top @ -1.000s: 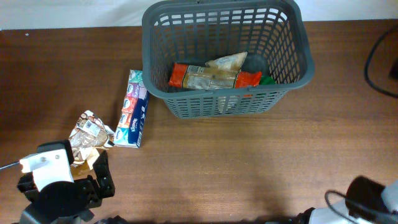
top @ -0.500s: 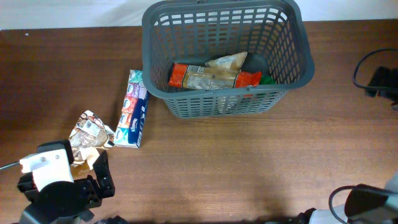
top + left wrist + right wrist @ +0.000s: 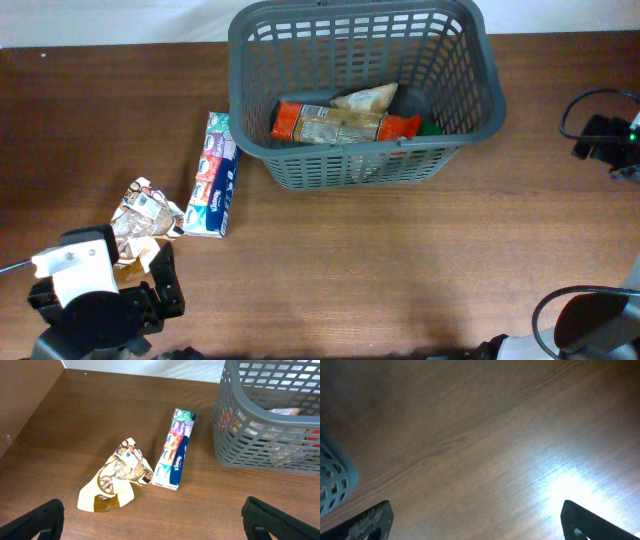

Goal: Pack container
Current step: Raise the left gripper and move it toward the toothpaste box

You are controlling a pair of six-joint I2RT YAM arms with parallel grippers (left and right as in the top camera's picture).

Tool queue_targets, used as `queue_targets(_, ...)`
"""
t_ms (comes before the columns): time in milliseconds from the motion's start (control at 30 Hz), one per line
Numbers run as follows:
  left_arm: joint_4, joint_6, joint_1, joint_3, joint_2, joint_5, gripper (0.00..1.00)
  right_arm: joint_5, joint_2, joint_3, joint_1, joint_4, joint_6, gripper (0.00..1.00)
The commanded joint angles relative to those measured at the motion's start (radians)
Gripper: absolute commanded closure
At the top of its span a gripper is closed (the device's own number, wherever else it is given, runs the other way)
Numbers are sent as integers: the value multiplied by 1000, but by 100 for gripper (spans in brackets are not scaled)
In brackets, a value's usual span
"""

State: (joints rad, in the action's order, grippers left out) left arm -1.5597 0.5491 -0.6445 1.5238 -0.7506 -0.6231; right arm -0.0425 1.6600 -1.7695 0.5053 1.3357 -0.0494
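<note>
The container, a dark grey lattice basket [image 3: 350, 165], stands at the back middle of the table. It holds an orange-red packet [image 3: 292, 122], a beige packet [image 3: 365, 98] and something green [image 3: 430, 128]. A tissue pack [image 3: 215, 175] and a crumpled brown-and-white packet [image 3: 143, 212] lie left of it. Both also show in the left wrist view, the tissue pack [image 3: 175, 450] and the crumpled packet [image 3: 120, 472]. My left gripper [image 3: 160, 527] is open and empty, near the crumpled packet at the front left. My right gripper [image 3: 480, 527] is open and empty over bare wood, right of the basket [image 3: 332, 480].
The left arm's body [image 3: 90, 300] fills the front left corner. The right arm [image 3: 605, 140] and a cable are at the table's right edge. A white surface runs along the far edge behind the basket.
The right arm has moved down at the right edge of the table. The left arm and the objects have not moved.
</note>
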Motion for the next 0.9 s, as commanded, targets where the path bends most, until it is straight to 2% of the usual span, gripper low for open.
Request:
queue_targets(0, 2, -5, 4, 5, 2, 7, 1, 5, 2, 5, 6, -17, -11, 1)
queue_targets(167, 5, -5, 4, 5, 2, 21, 0, 5, 2, 5, 6, -16, -11, 1)
queue_targets(333, 8, -4, 4, 5, 2, 115, 0, 5, 2, 5, 6, -16, -11, 1)
queue_targets(567, 123, -4, 4, 5, 2, 312, 0, 5, 2, 5, 6, -16, -11, 1)
queue_targets(800, 182, -5, 4, 5, 2, 266, 0, 5, 2, 5, 6, -16, -11, 1)
queue_targets(867, 207, -4, 4, 5, 1, 204, 0, 5, 2, 5, 6, -16, -11, 1)
